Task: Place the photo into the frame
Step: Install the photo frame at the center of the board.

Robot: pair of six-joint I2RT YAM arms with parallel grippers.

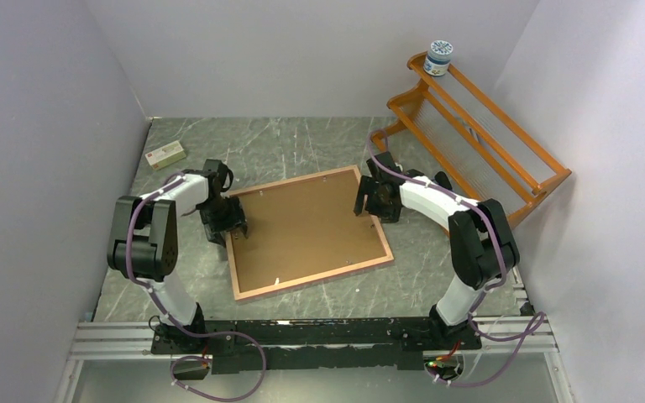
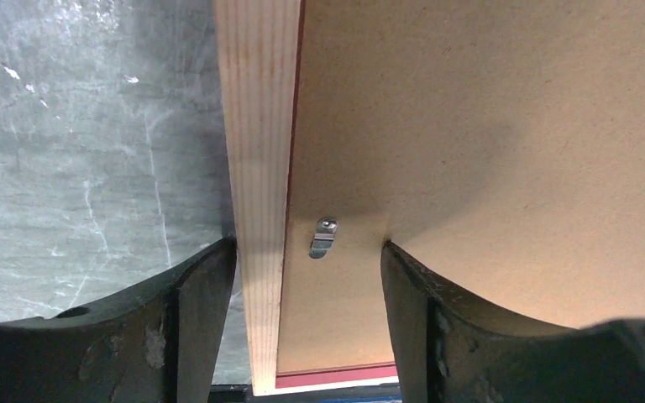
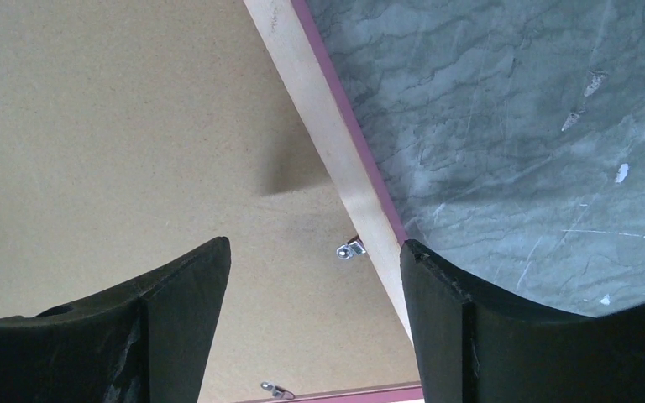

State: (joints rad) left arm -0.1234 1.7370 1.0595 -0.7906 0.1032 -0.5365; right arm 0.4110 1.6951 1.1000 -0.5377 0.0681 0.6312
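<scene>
Overhead, frame (image 1: 311, 278) flat on grey marbled table (image 1: 302, 138), backing board (image 1: 302, 227) up, left gripper (image 1: 233, 228) and right gripper (image 1: 369, 206) both spread apart over its side rails, wrist views best catch small metal clips (image 2: 323, 236), orange rack (image 1: 497, 119), pale walls (image 1: 50, 126).

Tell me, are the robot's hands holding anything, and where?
Nothing is held. The left hand and the right hand are both open over the frame, one at each side edge.

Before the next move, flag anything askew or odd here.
The frame lies back-up, skewed on the table. A jar sits perched atop the rack, an odd spot. Nothing looks spilled or damaged.
</scene>
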